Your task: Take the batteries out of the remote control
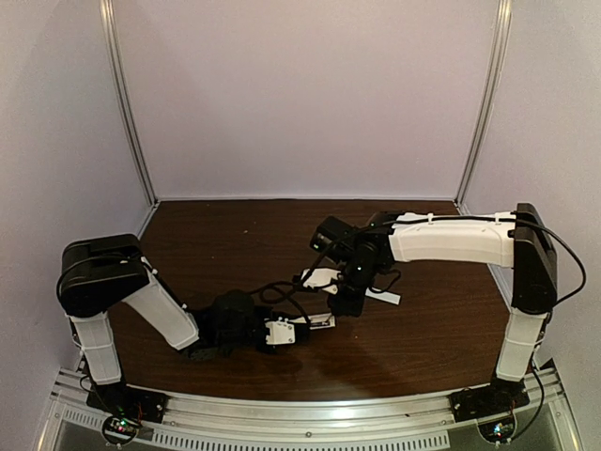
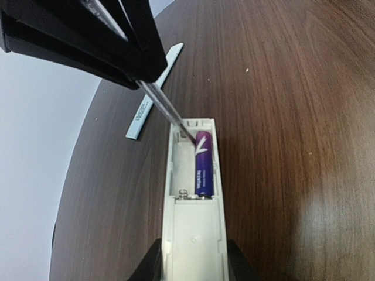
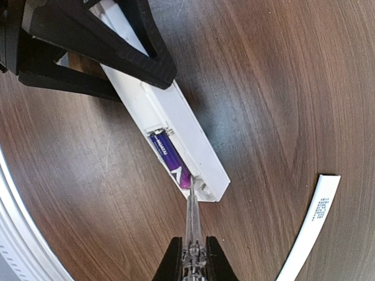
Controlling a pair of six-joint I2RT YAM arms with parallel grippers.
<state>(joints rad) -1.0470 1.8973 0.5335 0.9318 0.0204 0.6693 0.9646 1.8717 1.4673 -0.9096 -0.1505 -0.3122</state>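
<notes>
Clamping the near end of the remote control (image 2: 193,228) between partly closed fingers, the left gripper (image 2: 193,266) holds the white bar flat on the dark wooden table (image 2: 293,117), its battery bay (image 2: 179,170) uncovered and facing up. A purple battery (image 2: 203,164) lies in one slot of the bay. The right gripper (image 3: 192,260), closed tight on a clear-handled screwdriver (image 3: 191,216), has the metal tip set against the battery's far end. A white back cover (image 3: 310,222) lies nearby on the table, apart from the remote control.
</notes>
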